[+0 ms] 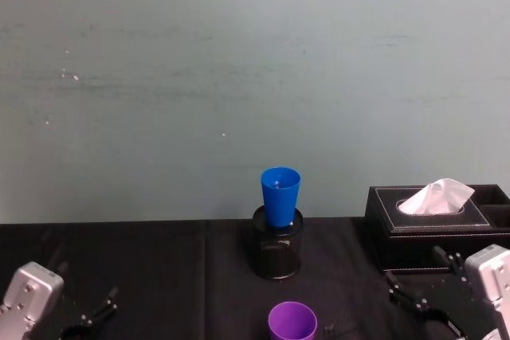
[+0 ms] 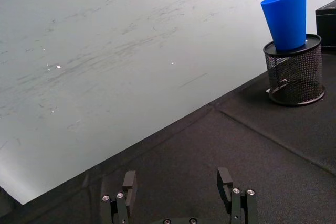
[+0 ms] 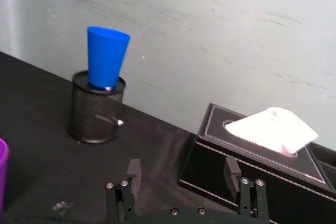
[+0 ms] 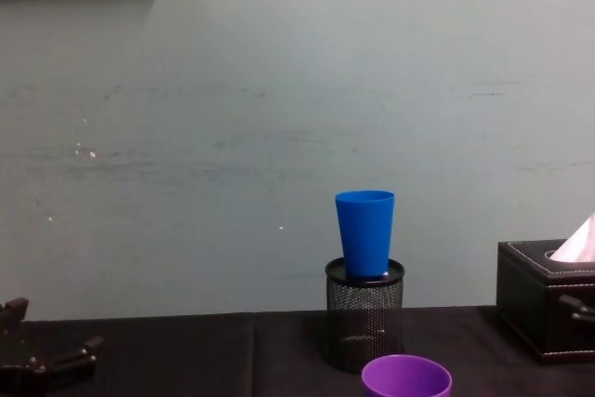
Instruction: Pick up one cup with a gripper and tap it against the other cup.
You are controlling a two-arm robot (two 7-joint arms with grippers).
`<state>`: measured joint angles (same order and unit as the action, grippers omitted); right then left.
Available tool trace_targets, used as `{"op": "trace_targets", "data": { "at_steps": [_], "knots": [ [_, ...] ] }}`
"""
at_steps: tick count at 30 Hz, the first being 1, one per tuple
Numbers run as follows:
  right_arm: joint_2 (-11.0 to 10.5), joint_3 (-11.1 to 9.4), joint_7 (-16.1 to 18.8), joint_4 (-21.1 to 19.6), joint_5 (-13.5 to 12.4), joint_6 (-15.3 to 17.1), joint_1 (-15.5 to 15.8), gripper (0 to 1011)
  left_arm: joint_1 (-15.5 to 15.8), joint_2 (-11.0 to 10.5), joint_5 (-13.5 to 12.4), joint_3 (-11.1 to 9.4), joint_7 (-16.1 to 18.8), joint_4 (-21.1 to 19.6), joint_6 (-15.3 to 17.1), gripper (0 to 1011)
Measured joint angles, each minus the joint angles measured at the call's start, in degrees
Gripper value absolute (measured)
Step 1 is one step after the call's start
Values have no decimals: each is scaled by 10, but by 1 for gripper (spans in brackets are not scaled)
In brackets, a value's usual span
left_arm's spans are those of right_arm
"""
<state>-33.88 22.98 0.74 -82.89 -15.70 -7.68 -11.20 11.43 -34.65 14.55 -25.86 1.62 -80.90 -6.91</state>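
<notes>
The right gripper hangs low over the black tablecloth, its jaws spread wide with nothing between them. The tissue box lies just ahead of it. The purple cup stands upright, mouth up, to this gripper's left and apart from it (roughly midway between the two grippers). Farther forward and to its left, the blue cup sits upright with its base resting on top of the black mesh pen holder. The left gripper rests low at the other side, equally wide open and empty, with the blue cup ahead to its right.
</notes>
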Motion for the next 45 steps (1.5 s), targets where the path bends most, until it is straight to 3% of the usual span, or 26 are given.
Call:
{"op": "trace_targets", "data": {
  "at_steps": [5,10,17,20,28,45],
  "knots": [
    [-8,-10,43,-18,-27,6,8,1003,0,0,0,0,0,0,0,1000],
    [-32,-16,161,-26,-96,8,23,1003,0,0,0,0,0,0,0,1000],
    [-38,-2,278,-14,-135,0,22,1003,0,0,0,0,0,0,0,1000],
    [-31,8,312,0,-138,-1,12,1003,0,0,0,0,0,0,0,1000],
    [-7,29,360,34,-122,2,-17,1003,0,0,0,0,0,0,0,1000],
    [43,56,396,112,-79,-19,-73,1003,0,0,0,0,0,0,0,1000]
  ]
}}
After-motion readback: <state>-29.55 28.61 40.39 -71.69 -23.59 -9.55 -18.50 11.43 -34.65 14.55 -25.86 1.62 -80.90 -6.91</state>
